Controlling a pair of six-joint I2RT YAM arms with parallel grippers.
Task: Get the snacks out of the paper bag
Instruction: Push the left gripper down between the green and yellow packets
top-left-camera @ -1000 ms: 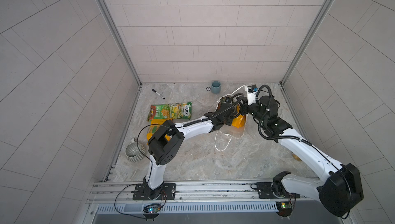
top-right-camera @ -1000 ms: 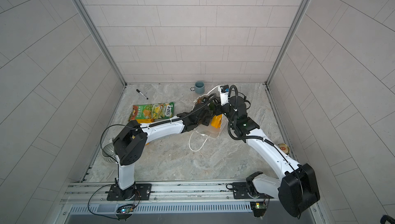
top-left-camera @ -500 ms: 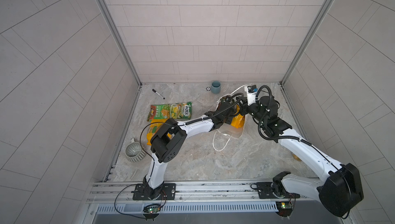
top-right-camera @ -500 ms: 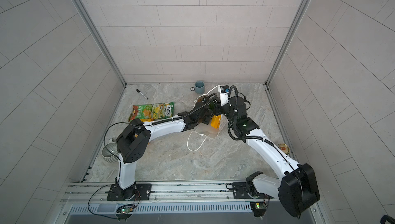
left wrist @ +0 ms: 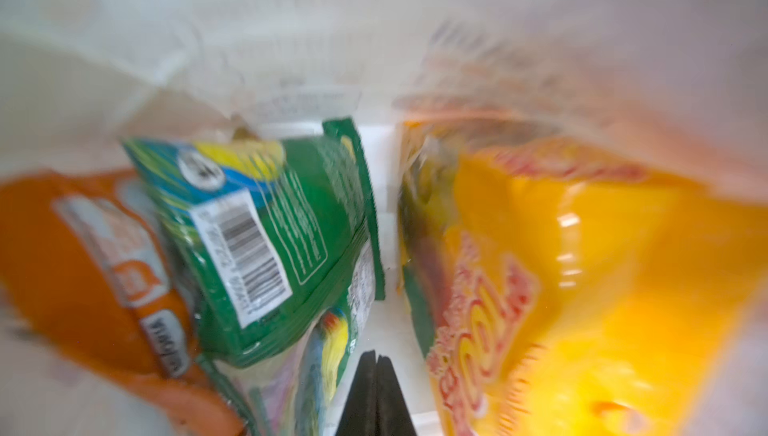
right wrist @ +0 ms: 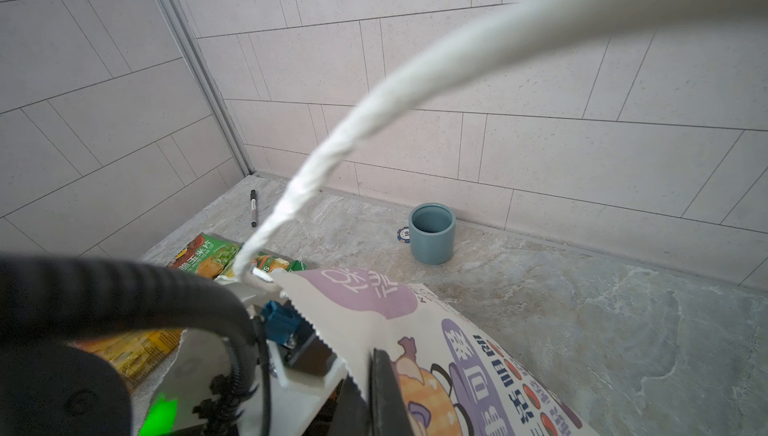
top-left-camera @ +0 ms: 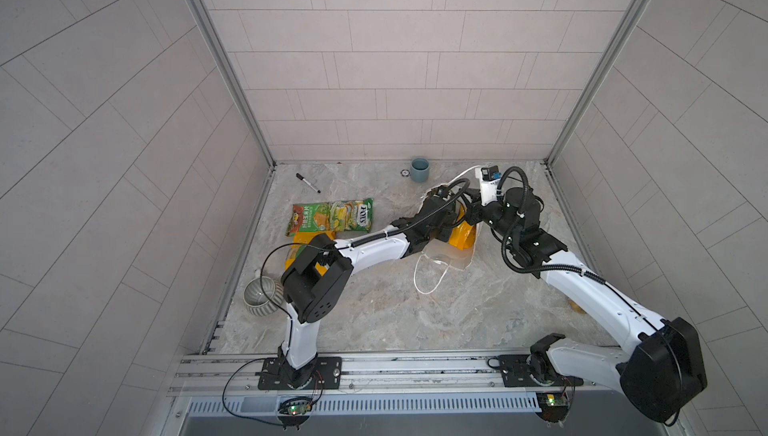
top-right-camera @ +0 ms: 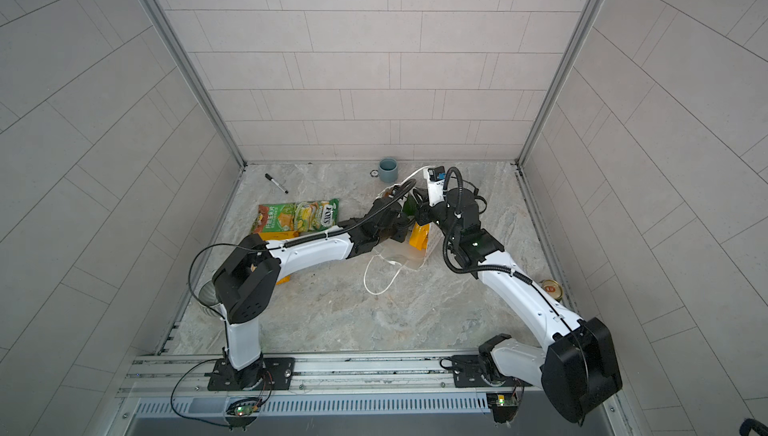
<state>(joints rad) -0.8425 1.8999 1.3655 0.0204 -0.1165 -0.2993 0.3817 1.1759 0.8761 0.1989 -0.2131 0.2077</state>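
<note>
The white paper bag [top-left-camera: 455,256] with its cartoon print [right wrist: 419,330] stands propped at the middle right of the table. My right gripper [right wrist: 370,375] is shut on the bag's top rim, and a cord handle [right wrist: 374,105] arcs over it. My left gripper [left wrist: 376,357] is inside the bag, its jaws pressed together with nothing between them. Around it lie snacks: a green packet [left wrist: 291,238], an orange packet [left wrist: 83,272] and a yellow-orange packet [left wrist: 602,288]. Two green packets [top-left-camera: 330,217] lie outside on the table. An orange-yellow one [top-left-camera: 303,242] sits partly under my left arm.
A grey-blue cup [top-left-camera: 419,170] and a small chip [top-left-camera: 404,172] stand by the back wall. A black marker [top-left-camera: 307,183] lies at the back left. A ribbed bowl [top-left-camera: 262,296] sits by the left wall. A can [top-right-camera: 552,288] rests by the right wall.
The left gripper's jaws have closed inside the bag, and the left arm has shifted slightly. The right arm and the bag have stayed put.
</note>
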